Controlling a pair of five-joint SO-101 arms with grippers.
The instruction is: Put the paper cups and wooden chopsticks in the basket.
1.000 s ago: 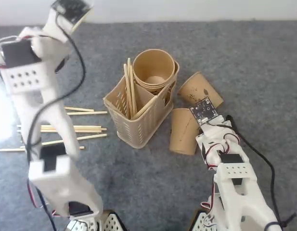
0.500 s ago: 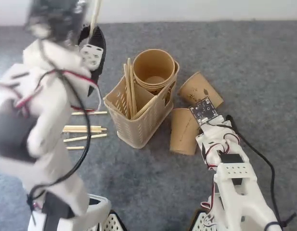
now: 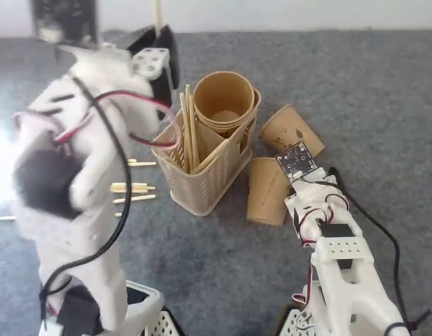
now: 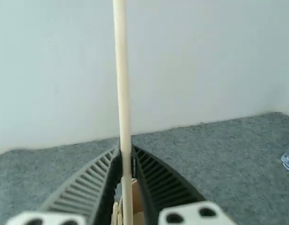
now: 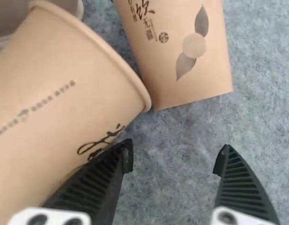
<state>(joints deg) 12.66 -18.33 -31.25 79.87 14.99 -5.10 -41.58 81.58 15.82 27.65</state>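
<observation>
My left gripper (image 4: 127, 164) is shut on a wooden chopstick (image 4: 121, 93) that stands upright between its black fingers; in the high view this gripper (image 3: 159, 52) hovers above the basket's left rear corner. The beige slotted basket (image 3: 194, 183) holds a stack of paper cups (image 3: 224, 98) and a few chopsticks (image 3: 189, 129). Two more paper cups lie on their sides right of the basket, one near (image 3: 266, 190) and one farther back (image 3: 291, 129). My right gripper (image 5: 174, 161) is open beside the near cup (image 5: 55, 117), with the far cup (image 5: 181, 47) beyond it.
Several loose chopsticks (image 3: 131, 187) lie on the grey carpet (image 3: 384, 98) left of the basket, partly behind the left arm. A pale wall (image 3: 286, 14) runs along the back edge. Open carpet lies right of and in front of the basket.
The left arm has swung from the left side toward the basket, carrying the chopstick upright over its rear corner. The right arm has stayed still.
</observation>
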